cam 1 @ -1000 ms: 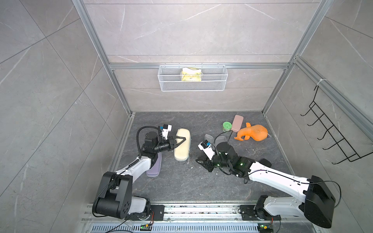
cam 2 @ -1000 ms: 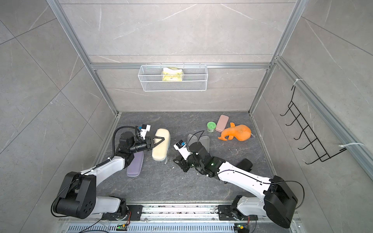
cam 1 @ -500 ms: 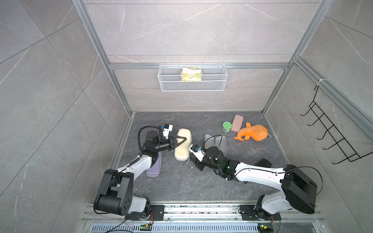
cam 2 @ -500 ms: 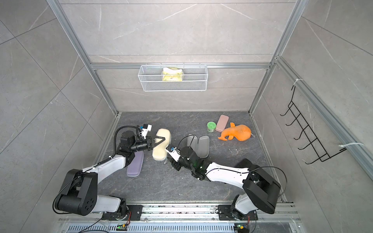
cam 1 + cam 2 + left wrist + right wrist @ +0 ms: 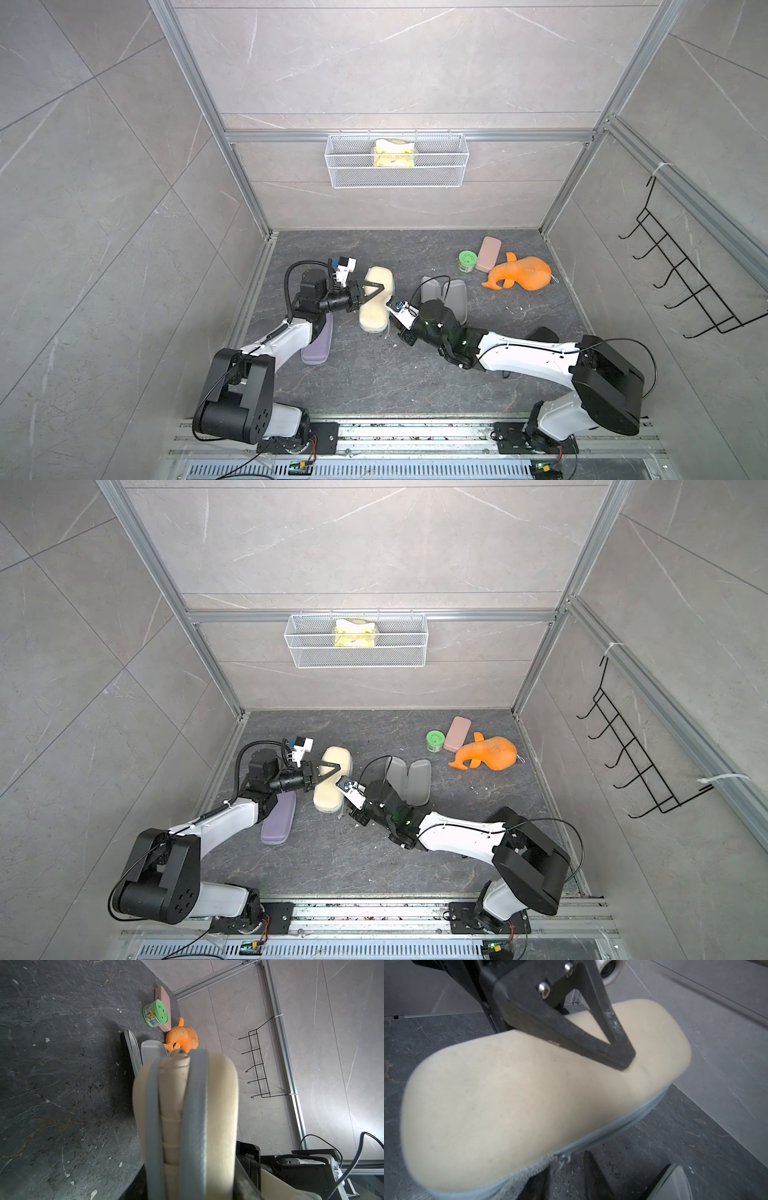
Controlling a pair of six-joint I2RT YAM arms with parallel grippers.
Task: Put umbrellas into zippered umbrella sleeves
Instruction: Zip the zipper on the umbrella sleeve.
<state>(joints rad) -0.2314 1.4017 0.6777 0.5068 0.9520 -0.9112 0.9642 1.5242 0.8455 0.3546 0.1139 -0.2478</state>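
Progress, judged: the lilac sleeve [image 5: 318,347] lies shut at 8 o'clock of the cream sleeve [image 5: 374,318], contents unseen. The cream sleeve sits mid-surface, clamped in the left gripper [image 5: 376,291] and not yet zipped, while the black sleeve [image 5: 455,295] gapes empty at 3 o'clock, so zipping cream and filling black remain. Only the left wrist view shows the cream umbrella [image 5: 174,1088] inside, between the parted grey zipper tapes; only the right wrist view shows the right gripper [image 5: 568,1164], narrowly apart beside the zipper pull [image 5: 562,1160], not visibly pinching it
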